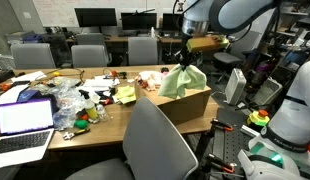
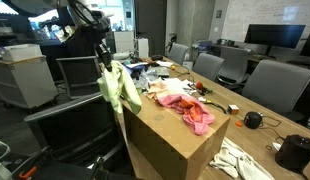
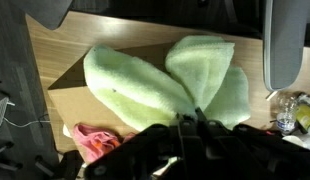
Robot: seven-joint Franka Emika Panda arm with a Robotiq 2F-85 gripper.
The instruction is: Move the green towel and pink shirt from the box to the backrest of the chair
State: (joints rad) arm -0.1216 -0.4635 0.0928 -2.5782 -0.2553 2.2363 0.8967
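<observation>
My gripper (image 1: 185, 60) is shut on the green towel (image 1: 183, 82) and holds it up above the cardboard box (image 1: 190, 105); the towel hangs down in folds. It also shows in an exterior view (image 2: 117, 88) beside the box (image 2: 170, 140) and in the wrist view (image 3: 170, 85), pinched between my fingers (image 3: 190, 120). The pink shirt (image 2: 185, 108) lies crumpled on top of the box; a bit of it shows in the wrist view (image 3: 93, 142). The grey chair (image 1: 155, 145) stands in front of the table, its backrest close to the box.
The wooden table (image 1: 105, 80) holds a laptop (image 1: 25, 125), plastic bags (image 1: 65, 100) and small clutter. Other office chairs (image 1: 90, 55) stand behind it. A white cloth (image 2: 240, 160) and a dark cup (image 2: 295, 152) lie near the box.
</observation>
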